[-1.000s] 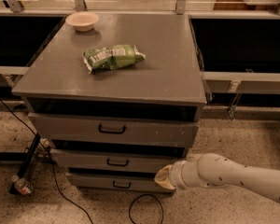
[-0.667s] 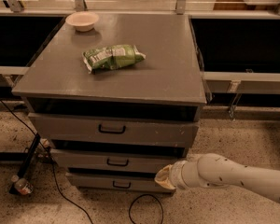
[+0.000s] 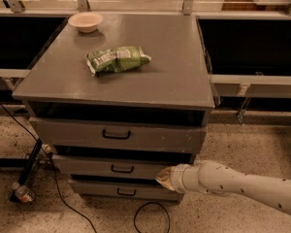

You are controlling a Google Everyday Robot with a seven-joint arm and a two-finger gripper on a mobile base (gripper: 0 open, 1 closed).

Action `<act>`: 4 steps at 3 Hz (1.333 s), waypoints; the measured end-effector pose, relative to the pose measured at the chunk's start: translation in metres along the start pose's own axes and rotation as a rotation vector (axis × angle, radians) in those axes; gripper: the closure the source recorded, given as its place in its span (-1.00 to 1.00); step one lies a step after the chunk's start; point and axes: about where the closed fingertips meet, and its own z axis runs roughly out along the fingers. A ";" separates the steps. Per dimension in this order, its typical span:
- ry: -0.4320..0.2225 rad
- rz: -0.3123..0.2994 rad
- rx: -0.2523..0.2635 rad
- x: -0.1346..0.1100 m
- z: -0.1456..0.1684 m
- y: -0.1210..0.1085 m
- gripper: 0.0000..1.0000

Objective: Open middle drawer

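Note:
The grey cabinet [image 3: 136, 76] has three drawers. The middle drawer [image 3: 87, 166] has a flat grey front and a small black bar handle [image 3: 122, 169], and it looks pushed in. The taller top drawer [image 3: 72, 132] is above it and the lowest drawer [image 3: 99, 189] below it. My white arm [image 3: 242, 186] reaches in from the lower right. My gripper [image 3: 166, 177] is at the right end of the middle drawer's front, to the right of the handle, between the middle and lowest drawers.
A green snack bag [image 3: 117, 58] and a small white bowl [image 3: 86, 21] lie on the cabinet top. A black cable [image 3: 148, 212] loops on the speckled floor in front. A black stand leg [image 3: 30, 165] and a bottle [image 3: 23, 194] lie at the lower left.

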 end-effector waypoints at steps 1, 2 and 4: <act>0.000 0.000 0.000 0.000 0.000 0.000 1.00; 0.000 0.000 0.000 0.000 0.000 0.000 0.61; 0.000 0.000 0.000 0.000 0.000 0.000 -0.44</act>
